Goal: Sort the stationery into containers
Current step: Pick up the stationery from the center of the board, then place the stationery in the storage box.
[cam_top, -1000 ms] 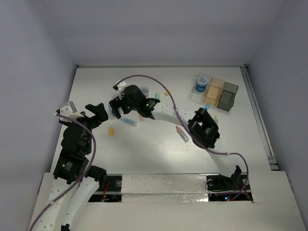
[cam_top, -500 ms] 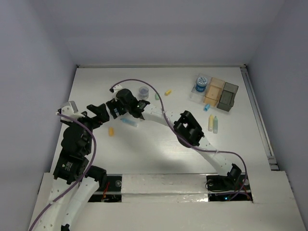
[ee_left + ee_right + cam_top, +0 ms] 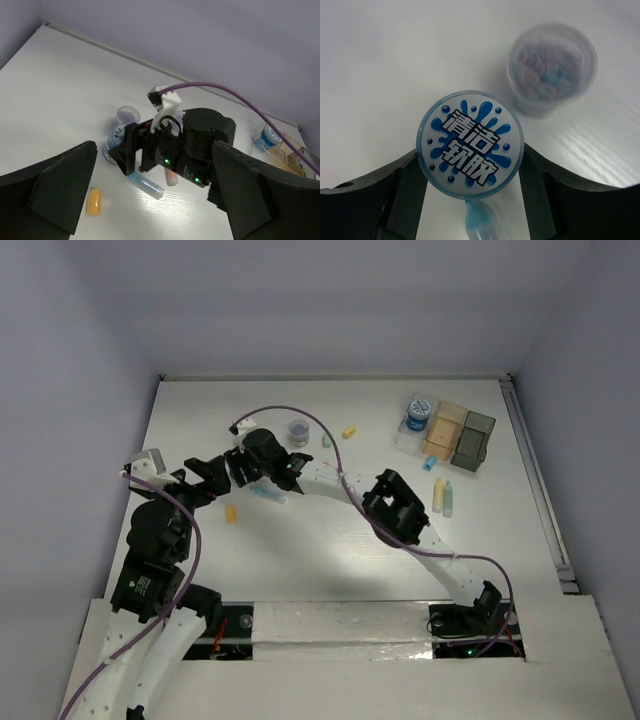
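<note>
Both arms over the white table (image 3: 330,570), seen from overhead and from the wrists. Nearest the arm bases, a short orange marker (image 3: 231,513) lies alone on the table. Just beyond it the left claw (image 3: 212,480) hangs with its fingers spread wide apart and nothing between them. A blue marker (image 3: 268,493) lies flat beside it, under the right arm, which reaches across from the right.

The right claw (image 3: 243,469) stands directly opposite the left claw. Its two fingers (image 3: 402,187) lie against opposite sides of a blue-white round tub (image 3: 470,144), clamped on it with no gap visible. The tub is upright and its printed lid faces the wrist camera. Just beyond it stands a clear tub (image 3: 552,67) of small coloured bits, apart from the held tub.

Further right, a yellow marker (image 3: 437,495) and a green marker (image 3: 448,500) lie side by side, near the boxes. At the far right stand the amber box (image 3: 447,430) and the grey box (image 3: 473,438), touching each other. A second blue-white tub (image 3: 418,415) sits at the amber box's left side.
</note>
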`<state>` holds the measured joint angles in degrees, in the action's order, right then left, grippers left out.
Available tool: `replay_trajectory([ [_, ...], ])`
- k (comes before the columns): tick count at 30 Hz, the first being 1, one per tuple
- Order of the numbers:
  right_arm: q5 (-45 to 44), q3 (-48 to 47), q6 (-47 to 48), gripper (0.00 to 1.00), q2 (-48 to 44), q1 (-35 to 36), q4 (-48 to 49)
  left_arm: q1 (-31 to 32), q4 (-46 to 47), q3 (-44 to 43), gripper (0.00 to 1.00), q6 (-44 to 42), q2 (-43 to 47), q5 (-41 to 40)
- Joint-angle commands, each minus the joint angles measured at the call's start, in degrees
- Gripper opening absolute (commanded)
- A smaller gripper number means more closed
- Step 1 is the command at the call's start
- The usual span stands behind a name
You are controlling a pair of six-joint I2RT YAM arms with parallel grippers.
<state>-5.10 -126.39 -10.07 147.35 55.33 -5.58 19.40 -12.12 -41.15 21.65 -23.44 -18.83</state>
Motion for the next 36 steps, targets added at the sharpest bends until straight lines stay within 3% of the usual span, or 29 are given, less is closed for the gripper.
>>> replay_trajectory([
  [1, -1.75, 8.67, -0.40, 0.35, -13.99, 0.66, 11.02, 0.11, 2.98, -0.60, 0.99, -0.99, -0.20, 0.64],
  [5, -6.67, 24.84, 1.63, 0.33, -29.28, -0.74, 18.85, 0.11, 3.24, -0.43, 0.99, -1.43, 0.15, 1.42],
  [10, -8.60, 43.74, -2.06, 0.31, -48.77, -12.86, 19.92, 0.11, 4.21, 0.01, 0.99, -2.31, 0.24, 4.33],
  [15, -10.10, 57.47, -2.50, 0.30, -58.83, -26.13, 14.65, 0.64, 4.47, 0.19, 0.99, -2.58, 0.50, 5.64],
  [20, -7.91, 59.68, -2.42, 0.30, -60.60, -37.82, 10.86, 0.64, 4.74, 0.28, 0.99, -2.66, -0.02, 6.44],
  [24, -6.67, 57.22, -1.63, 0.30, -58.06, -41.34, 8.58, 0.64, 4.74, 0.28, 0.99, -2.75, -0.20, 6.53],
  [36, -5.27, 48.96, -0.48, 0.30, -47.42, -43.11, 3.56, 0.64, 4.47, 0.19, 0.99, -2.75, -0.03, 6.44],
])
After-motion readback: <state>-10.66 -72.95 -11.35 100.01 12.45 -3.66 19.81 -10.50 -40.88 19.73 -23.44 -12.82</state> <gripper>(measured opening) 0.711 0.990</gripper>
